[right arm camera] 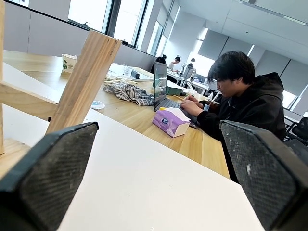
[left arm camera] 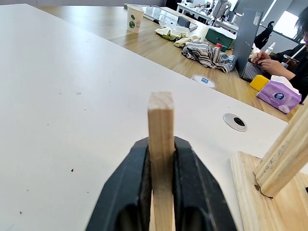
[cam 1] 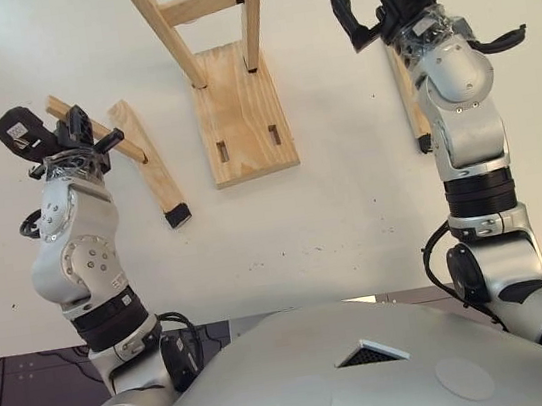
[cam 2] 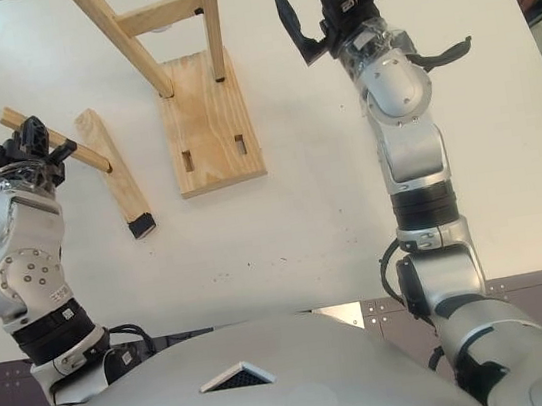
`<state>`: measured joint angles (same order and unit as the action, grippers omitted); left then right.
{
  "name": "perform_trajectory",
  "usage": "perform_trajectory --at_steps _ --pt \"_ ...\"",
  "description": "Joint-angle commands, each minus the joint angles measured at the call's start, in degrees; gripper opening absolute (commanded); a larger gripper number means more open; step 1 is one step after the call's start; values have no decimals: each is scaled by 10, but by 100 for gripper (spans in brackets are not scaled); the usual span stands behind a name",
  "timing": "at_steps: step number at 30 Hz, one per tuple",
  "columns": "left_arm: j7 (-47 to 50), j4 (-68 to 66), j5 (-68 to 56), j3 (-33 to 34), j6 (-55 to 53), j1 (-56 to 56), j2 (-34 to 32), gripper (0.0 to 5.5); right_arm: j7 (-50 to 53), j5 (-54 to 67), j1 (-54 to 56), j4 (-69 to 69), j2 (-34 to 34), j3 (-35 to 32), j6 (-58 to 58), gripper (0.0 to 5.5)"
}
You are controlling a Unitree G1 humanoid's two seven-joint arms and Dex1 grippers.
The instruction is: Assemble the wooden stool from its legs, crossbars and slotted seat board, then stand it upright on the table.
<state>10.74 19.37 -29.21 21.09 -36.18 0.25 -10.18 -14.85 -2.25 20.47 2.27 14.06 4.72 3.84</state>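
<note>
The slotted seat board point(cam 1: 242, 121) lies flat mid-table, with two legs point(cam 1: 165, 26) standing in its far slots and a crossbar point(cam 1: 203, 3) joining them. At the left lies a leg with a black foot point(cam 1: 152, 167). A thin crossbar point(cam 1: 127, 150) runs from it, and my left gripper point(cam 1: 95, 139) is shut on that bar point(left arm camera: 160, 125). Raised over the table to the right of the standing legs, my right gripper point(cam 1: 365, 10) is open with nothing between its pads point(right arm camera: 53, 178). Another leg point(cam 1: 409, 108) lies on the table, partly hidden under my right arm.
The two near slots point(cam 1: 247, 143) of the seat board are unfilled. White tabletop stretches toward the front edge. In the wrist views a wooden desk point(left arm camera: 159, 48) with cloths, a cup and a tissue box stands beyond the table.
</note>
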Motion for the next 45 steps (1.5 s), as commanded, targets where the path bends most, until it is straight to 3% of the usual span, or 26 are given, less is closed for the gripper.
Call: perform_trajectory --at_steps 1,5,10,16,24,31,45 --pt "-26 -63 68 -45 59 20 2 37 -9 -2 3 5 -3 8 -9 466" --pt "-58 -196 135 -60 182 -9 -13 37 -12 -5 10 17 -5 13 -19 466" --pt "-76 -291 152 -46 248 -37 -14 37 -16 -5 17 28 -3 13 -30 466" --pt "-114 -264 160 -53 261 71 -15 37 -12 -3 10 35 5 2 -40 466" --pt "-144 -268 144 -79 216 22 -13 37 -16 -7 28 54 3 2 -51 466" --pt "-207 -310 170 -144 281 -33 -4 37 -19 -9 27 62 0 6 -58 466" --pt "-223 -254 224 -179 294 53 -33 37 -7 -9 21 62 -2 -2 -59 466"
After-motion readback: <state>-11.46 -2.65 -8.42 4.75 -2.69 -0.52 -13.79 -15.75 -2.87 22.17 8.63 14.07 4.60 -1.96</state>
